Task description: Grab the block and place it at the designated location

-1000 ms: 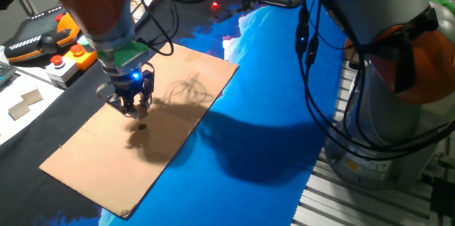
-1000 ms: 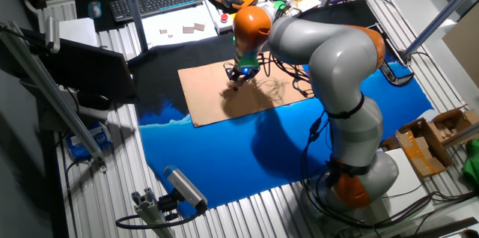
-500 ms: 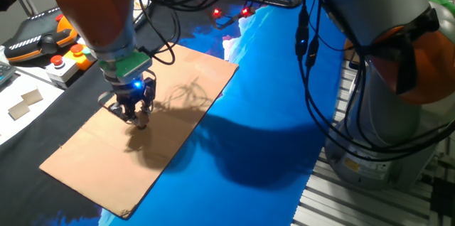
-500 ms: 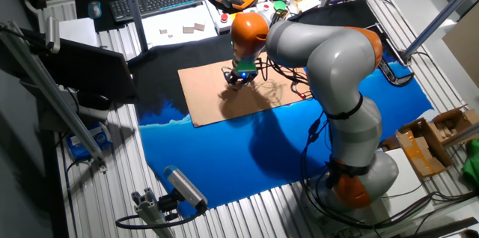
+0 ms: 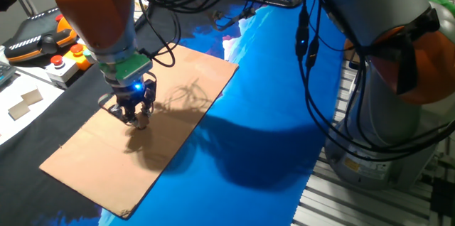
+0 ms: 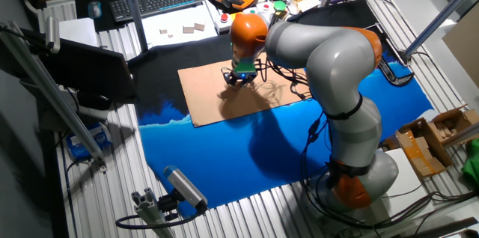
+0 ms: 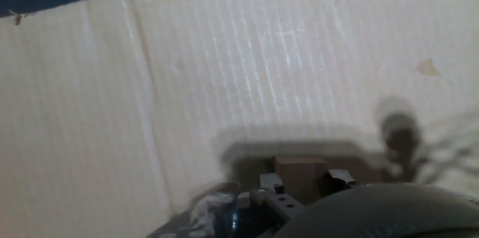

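Observation:
My gripper (image 5: pixel 138 118) is low over the large brown cardboard sheet (image 5: pixel 178 84), fingertips at its surface; it also shows in the other fixed view (image 6: pixel 239 79). In the hand view the small tan wooden block (image 7: pixel 299 177) sits between my two fingers (image 7: pixel 271 183), which press against its sides, so the gripper (image 7: pixel 301 182) is shut on it. A small dark grey round spot (image 7: pixel 400 135), which looks like the designated location, lies on the cardboard beneath the block. In both fixed views the hand hides the dot.
A pendant and a box with red and green buttons (image 5: pixel 60 61) stand left of the cardboard, with flat beige tiles (image 5: pixel 25 103) on white paper. A blue cloth (image 5: pixel 263 112) covers the table on the right. Cables hang over the cardboard's far edge.
The gripper has moved slightly right and down onto the cardboard over the last second, covering the dark dot that showed beneath it. It has hardly moved since half a second ago.

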`<move>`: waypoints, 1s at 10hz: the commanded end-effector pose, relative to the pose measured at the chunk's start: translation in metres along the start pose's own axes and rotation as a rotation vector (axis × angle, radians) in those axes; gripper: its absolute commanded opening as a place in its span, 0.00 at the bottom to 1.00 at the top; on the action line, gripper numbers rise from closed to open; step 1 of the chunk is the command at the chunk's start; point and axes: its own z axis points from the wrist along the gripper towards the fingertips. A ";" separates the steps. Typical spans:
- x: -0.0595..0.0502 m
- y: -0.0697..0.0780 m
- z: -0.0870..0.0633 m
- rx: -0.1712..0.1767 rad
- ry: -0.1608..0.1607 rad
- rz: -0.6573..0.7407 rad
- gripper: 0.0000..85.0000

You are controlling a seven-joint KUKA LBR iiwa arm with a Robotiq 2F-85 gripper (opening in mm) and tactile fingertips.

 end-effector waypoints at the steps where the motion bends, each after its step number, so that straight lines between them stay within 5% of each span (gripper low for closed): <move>1: 0.001 0.000 0.001 -0.002 -0.003 0.005 0.01; 3: 0.001 0.001 0.001 -0.005 -0.005 0.008 0.01; 6: 0.004 0.003 0.003 -0.010 -0.039 0.040 0.43; 10: 0.002 0.003 0.005 -0.007 -0.043 0.040 0.42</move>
